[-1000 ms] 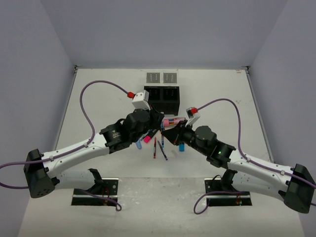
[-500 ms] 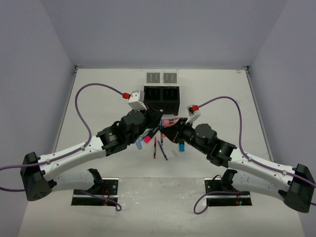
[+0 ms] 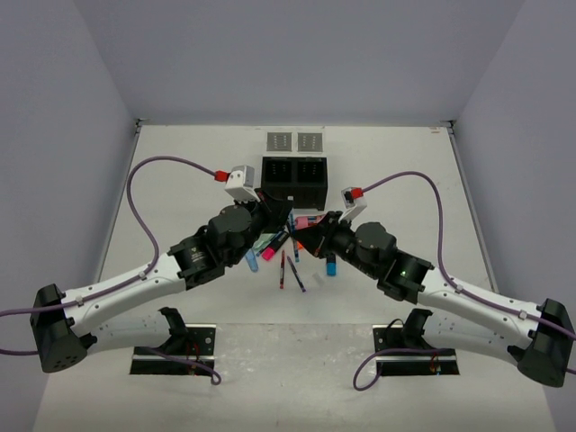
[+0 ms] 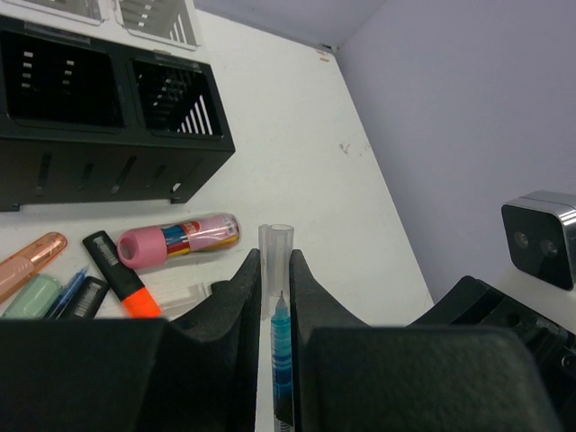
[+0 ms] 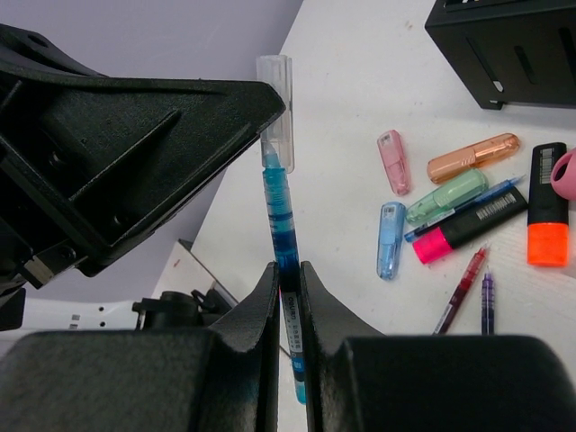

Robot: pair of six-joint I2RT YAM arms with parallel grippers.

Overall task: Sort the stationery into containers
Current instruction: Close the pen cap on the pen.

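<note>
Left wrist view: the left pincer (image 4: 274, 267) is closed narrow on a clear cap (image 4: 276, 236), and the tip of the blue pen (image 4: 281, 346) sits inside the cap between the fingers. The right pincer (image 5: 288, 274) clamps the pen's barrel, holding it above the bench (image 4: 306, 171). On the bench a pink-capped tube (image 4: 180, 240) lies just beside an orange highlighter (image 4: 121, 273), near the black box (image 4: 99, 166). Two grey trays (image 4: 155, 13) sit behind the box. A salmon highlighter (image 5: 474, 157) and a green highlighter (image 5: 445, 196) lie close together.
</note>
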